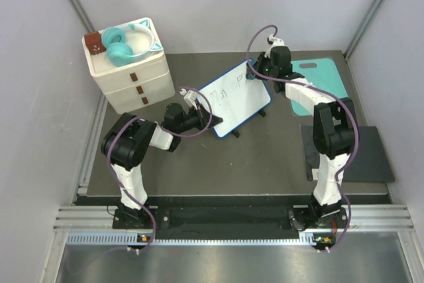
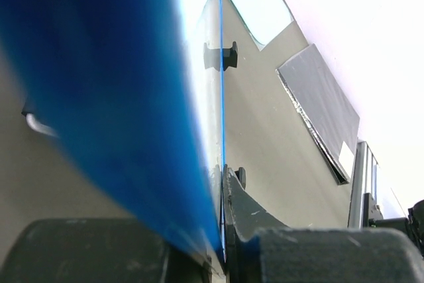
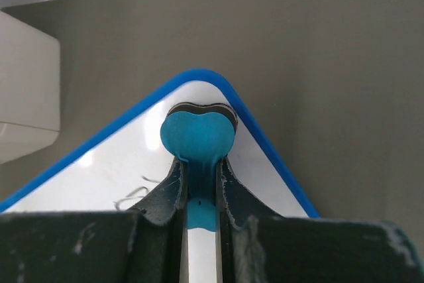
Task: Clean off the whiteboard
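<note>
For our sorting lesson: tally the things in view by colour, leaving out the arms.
Teal: 3 (headphones, mat, eraser)
White: 2 (whiteboard, drawers)
Dark grey: 1 (pad)
Brown: 1 (block)
Total: 7

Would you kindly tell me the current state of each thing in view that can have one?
whiteboard: black scribbles on it, not erased.
left hand: shut on the whiteboard's blue rim.
right hand: shut on the teal eraser, which sits at the whiteboard's corner.
drawer unit: drawers shut.
</note>
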